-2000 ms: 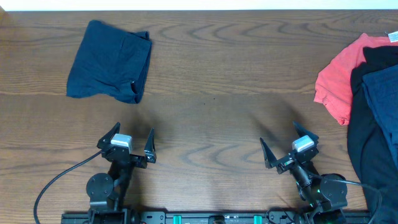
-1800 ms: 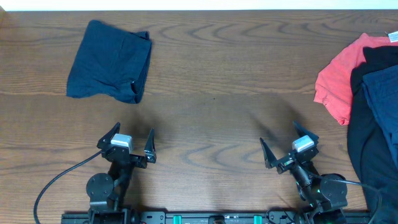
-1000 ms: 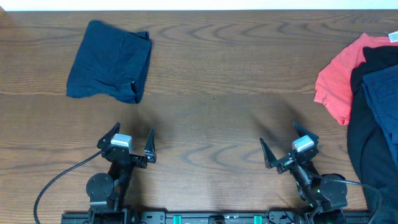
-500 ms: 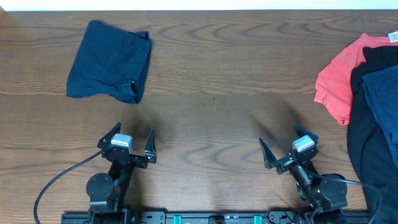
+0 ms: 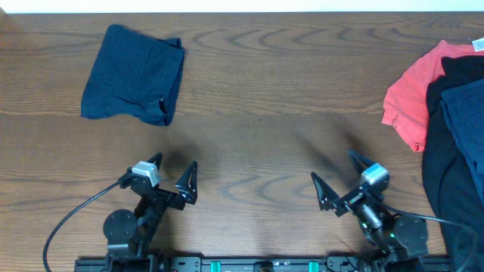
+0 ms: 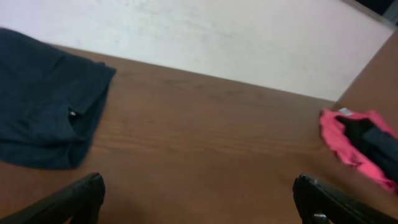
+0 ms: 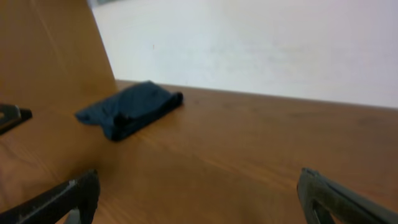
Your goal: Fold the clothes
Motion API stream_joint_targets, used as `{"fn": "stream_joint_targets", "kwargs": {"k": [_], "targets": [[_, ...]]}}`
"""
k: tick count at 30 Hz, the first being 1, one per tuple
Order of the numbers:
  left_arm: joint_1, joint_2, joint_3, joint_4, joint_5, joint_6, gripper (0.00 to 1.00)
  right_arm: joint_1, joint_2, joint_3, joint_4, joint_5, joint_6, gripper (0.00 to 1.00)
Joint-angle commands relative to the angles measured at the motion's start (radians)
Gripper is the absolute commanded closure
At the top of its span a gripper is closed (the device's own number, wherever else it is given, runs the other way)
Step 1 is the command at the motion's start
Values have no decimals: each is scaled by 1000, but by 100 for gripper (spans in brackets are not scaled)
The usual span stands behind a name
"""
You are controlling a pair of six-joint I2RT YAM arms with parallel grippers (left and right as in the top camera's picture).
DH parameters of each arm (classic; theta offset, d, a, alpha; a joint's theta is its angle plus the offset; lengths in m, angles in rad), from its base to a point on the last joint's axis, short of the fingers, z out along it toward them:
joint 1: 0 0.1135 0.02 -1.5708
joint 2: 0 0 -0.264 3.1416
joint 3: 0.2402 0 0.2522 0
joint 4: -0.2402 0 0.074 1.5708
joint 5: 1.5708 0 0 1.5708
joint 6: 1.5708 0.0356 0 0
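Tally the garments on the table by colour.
Navy blue cloth garments: 2, the folded navy shorts and the navy piece atop the right-hand pile
Coral-red cloth garment: 1
Black cloth garment: 1
Total: 4

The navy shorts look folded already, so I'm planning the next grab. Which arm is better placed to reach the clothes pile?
Right. The open right claw sits nearer the pile, with the coral-red garment on its side; the left claw is across the table, nearer the navy shorts.

The left gripper [image 5: 175,163] and the right gripper [image 5: 333,168] both sit low at the near side, well apart, each angled forward with jaws spread wide.
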Motion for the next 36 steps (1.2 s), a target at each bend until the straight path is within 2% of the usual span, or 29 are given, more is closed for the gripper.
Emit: {"fn": "stream_joint_targets", "kwargs": {"k": [1, 5, 11, 14, 19, 21, 26, 30, 36], "targets": [[-4, 59, 175, -63, -29, -24, 2, -10, 53, 189, -91, 50, 8, 1], [-4, 249, 378, -206, -66, -11, 2, -10, 259, 420, -324, 126, 5, 1], [-4, 649, 703, -486, -76, -6, 2, -10, 686, 735, -648, 242, -14, 1], [-4, 835, 859, -657, -76, 18, 2, -10, 888, 867, -721, 231, -13, 1], [-4, 1094, 1060, -892, -77, 86, 2, -10, 1133, 1030, -776, 88, -33, 1], [-4, 1152, 1088, -923, -76, 106, 2, -11, 1189, 1062, -770, 114, -36, 1], [-4, 1218, 1094, -927, -76, 106, 2, -89, 1313, 1178, -820, 365, 89, 1], [-4, 1220, 1094, -916, -76, 106, 2, -258, 1423, 1281, -824, 426, 100, 1], [-4, 1219, 1094, -896, -76, 106, 2, -509, 1614, 1305, -698, 483, 195, 1]]}}
